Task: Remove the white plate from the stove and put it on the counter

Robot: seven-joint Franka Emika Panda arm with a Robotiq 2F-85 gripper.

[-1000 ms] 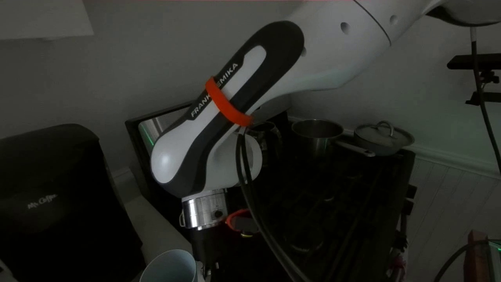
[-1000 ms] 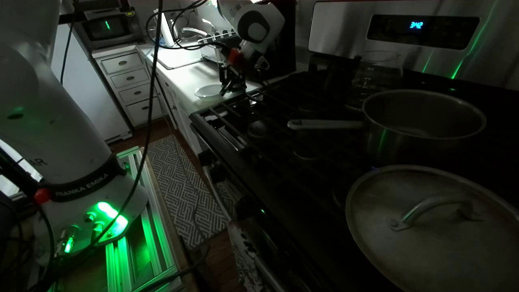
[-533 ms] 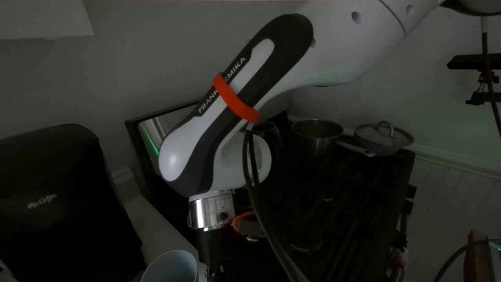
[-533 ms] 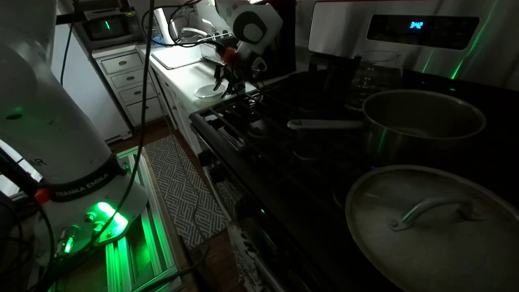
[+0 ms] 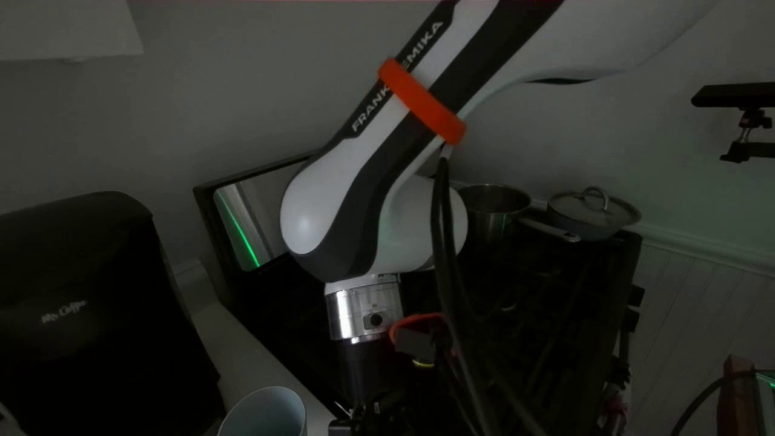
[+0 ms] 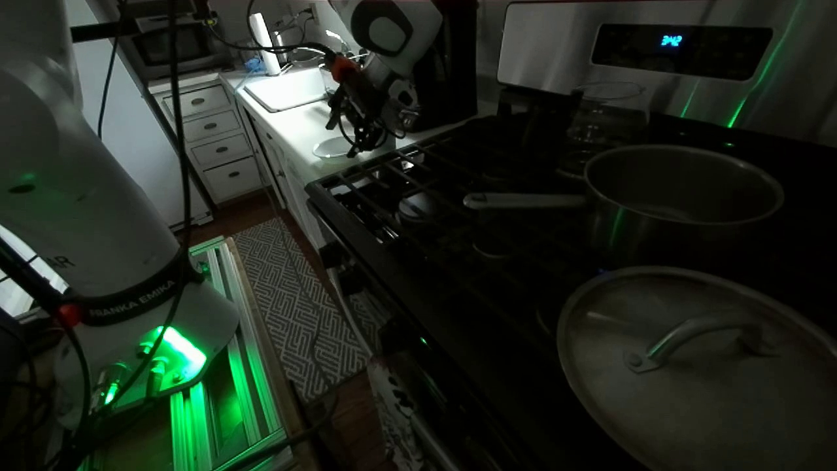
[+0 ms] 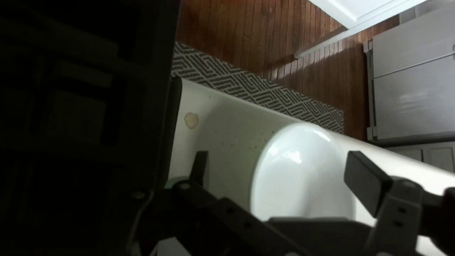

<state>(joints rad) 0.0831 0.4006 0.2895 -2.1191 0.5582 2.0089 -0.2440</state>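
Observation:
The white plate (image 7: pixel 280 188), a round shallow dish, lies on the pale counter (image 7: pixel 231 153) just beside the stove (image 7: pixel 89 106). My gripper (image 7: pixel 283 170) is open over it; the two fingers stand wide apart with nothing held between them. One finger (image 7: pixel 366 181) overlaps the plate's edge in the wrist view, while the opposite one stands over bare counter near the stove. The near part of the plate is hidden by the gripper body. In an exterior view the plate (image 6: pixel 330 148) shows just below the gripper, partly covered by it.
A pale cup (image 5: pixel 266 412) stands on the counter close to the gripper, near the black coffee maker (image 5: pixel 103 315). On the stove are a steel saucepan (image 6: pixel 680 183), a lidded pan (image 6: pixel 693 366) and a glass jug (image 6: pixel 608 111). A sink (image 6: pixel 288 91) lies farther along the counter.
My gripper's jaws have opened, letting go of the plate's rim. The arm has risen slightly and shifted, toward the right in an exterior view. The plate has stayed on the counter.

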